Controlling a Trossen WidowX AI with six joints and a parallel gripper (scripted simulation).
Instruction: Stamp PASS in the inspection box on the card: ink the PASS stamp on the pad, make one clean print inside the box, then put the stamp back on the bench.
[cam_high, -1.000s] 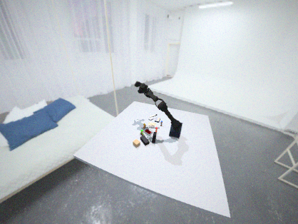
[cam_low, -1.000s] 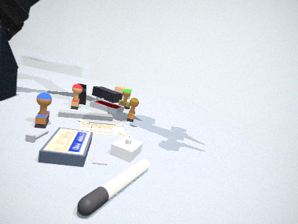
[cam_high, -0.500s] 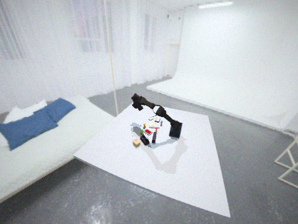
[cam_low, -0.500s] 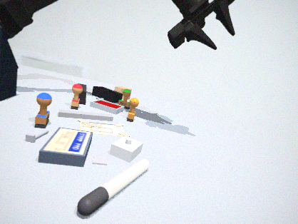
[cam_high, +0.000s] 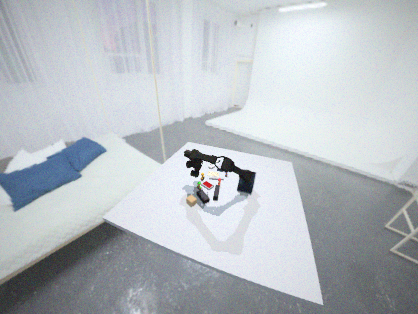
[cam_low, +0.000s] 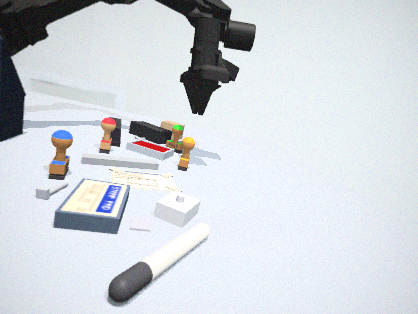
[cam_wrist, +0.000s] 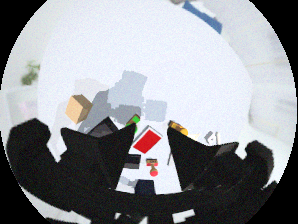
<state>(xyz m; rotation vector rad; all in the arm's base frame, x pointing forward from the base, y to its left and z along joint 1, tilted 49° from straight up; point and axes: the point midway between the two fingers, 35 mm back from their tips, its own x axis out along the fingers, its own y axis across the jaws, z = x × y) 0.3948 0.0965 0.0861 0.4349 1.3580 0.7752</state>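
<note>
Pincer: my gripper (cam_high: 194, 174) (cam_low: 198, 112) (cam_wrist: 152, 128) is released, its black tapered fingers parted with nothing between them, tips above the bench and pointing down.
Clock: I read the exterior view, 12 at its top, centred on the red ink pad (cam_high: 208, 185) (cam_low: 150, 147) (cam_wrist: 148, 141).
PASS stamp: I cannot read which one it is; all four candidates stand upright on the bench (cam_high: 280, 225) (cam_low: 325, 225) (cam_wrist: 200, 65).
Stamps: blue-topped stamp (cam_low: 62, 152) at 9, red-topped stamp (cam_high: 219, 180) (cam_low: 107, 134) (cam_wrist: 153, 167) at 10, green-topped stamp (cam_high: 199, 185) (cam_low: 177, 137) (cam_wrist: 134, 121) at 2, yellow-topped stamp (cam_high: 202, 176) (cam_low: 186, 152) (cam_wrist: 178, 128) at 3.
Card: the cream card (cam_high: 214, 174) (cam_low: 142, 180) lies flat at 6; its print is too small for me to judge.
Tight side: a long black block (cam_low: 150, 131) at 12 and a tan block (cam_high: 191, 200) (cam_low: 172, 125) (cam_wrist: 78, 108) at 1 crowd the pad's far edge.
Near side: grey bar (cam_low: 120, 161) at 8, boxed stamp pad (cam_low: 92, 205) at 7, white knobbed block (cam_low: 178, 207) at 5, marker (cam_low: 160, 262) at 6, farther out.
Room: widest from 3 to 5, beyond the yellow-topped stamp.
Surfaces: rounded wooden handles, a pale rimmed pad tray with flat red fill, squared blocks, a smooth white marker barrel with a dark rounded cap.
</note>
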